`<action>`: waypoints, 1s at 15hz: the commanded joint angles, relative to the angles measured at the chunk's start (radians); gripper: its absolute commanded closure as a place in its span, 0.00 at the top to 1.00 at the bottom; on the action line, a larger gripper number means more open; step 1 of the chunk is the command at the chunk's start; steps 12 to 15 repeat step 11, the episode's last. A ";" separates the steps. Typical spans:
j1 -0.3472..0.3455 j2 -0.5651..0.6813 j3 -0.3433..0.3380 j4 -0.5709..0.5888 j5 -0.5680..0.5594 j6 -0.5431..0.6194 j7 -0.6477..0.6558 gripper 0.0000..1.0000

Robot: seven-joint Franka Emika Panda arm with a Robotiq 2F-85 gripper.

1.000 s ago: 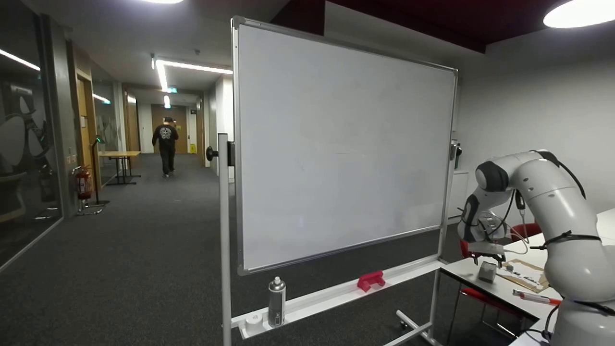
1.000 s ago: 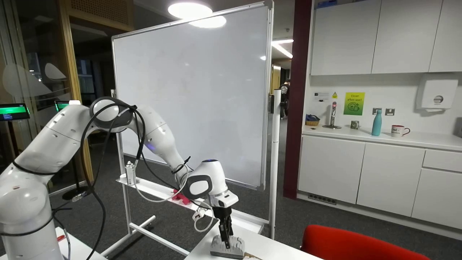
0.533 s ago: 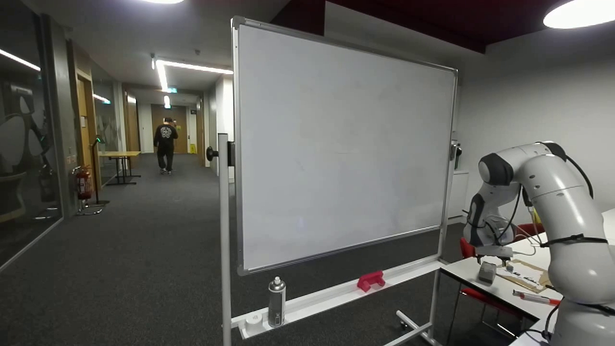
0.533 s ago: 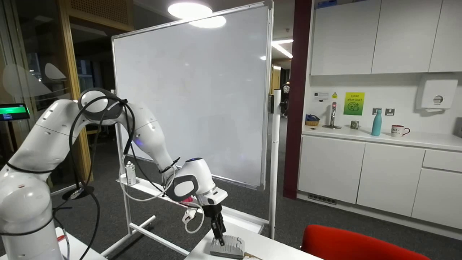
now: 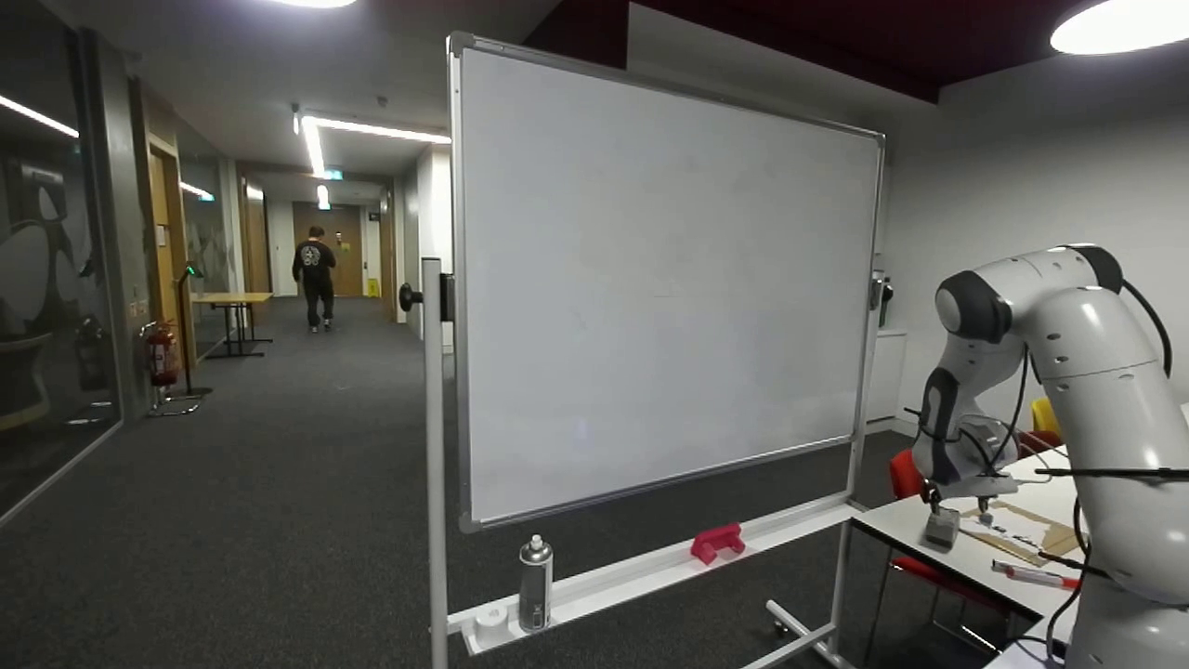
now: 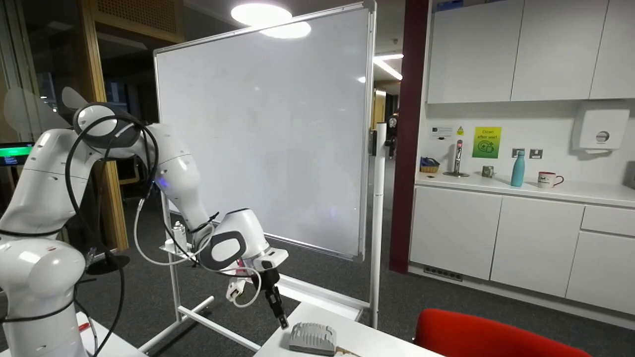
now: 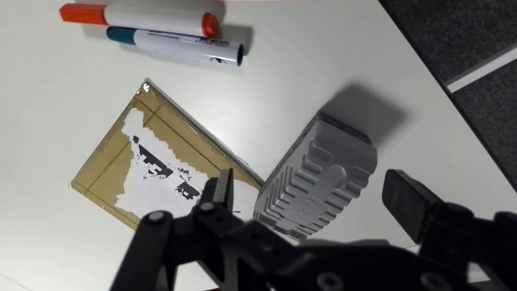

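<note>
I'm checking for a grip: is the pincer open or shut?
Open. In the wrist view, the pincer shows its fingers apart, the whiteboard eraser visible between them.

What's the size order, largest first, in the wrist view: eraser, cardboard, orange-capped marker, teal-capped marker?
1. Cardboard, even partly hidden
2. Eraser, also partly hidden
3. Orange-capped marker
4. Teal-capped marker, only slightly shorter and thinner than the orange-capped one
</note>
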 commanded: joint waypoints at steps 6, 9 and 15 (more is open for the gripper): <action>0.311 0.014 -0.313 -0.135 -0.094 0.127 -0.108 1.00; 0.344 0.020 -0.338 -0.146 -0.096 0.132 -0.113 1.00; 0.345 0.022 -0.339 -0.146 -0.096 0.132 -0.114 1.00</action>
